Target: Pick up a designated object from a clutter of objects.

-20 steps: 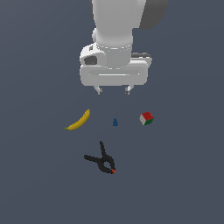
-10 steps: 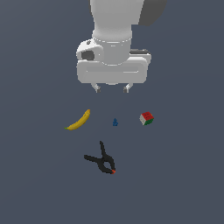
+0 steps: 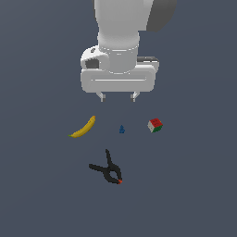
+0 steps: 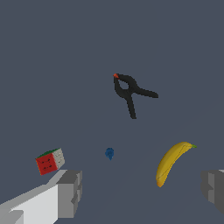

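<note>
The black spring clamp (image 3: 108, 169) lies on the dark floor with two splayed handles and a red-orange tip; the wrist view shows it too (image 4: 129, 90). My gripper (image 3: 118, 96) hangs open well above the clutter, behind the clamp in the exterior view, holding nothing. Its grey fingers (image 4: 70, 193) frame the wrist view's lower edge. The yellow banana (image 3: 84, 127) lies toward the exterior view's left, a tiny blue piece (image 3: 121, 129) sits in the middle, and the red-white-green cube (image 3: 155, 125) rests on the right.
The wrist view repeats the banana (image 4: 171, 161), blue piece (image 4: 109, 152) and cube (image 4: 49, 161). Only flat dark floor surrounds the four items.
The gripper and arm have shifted slightly toward the exterior view's left and a little nearer. No object on the floor has moved.
</note>
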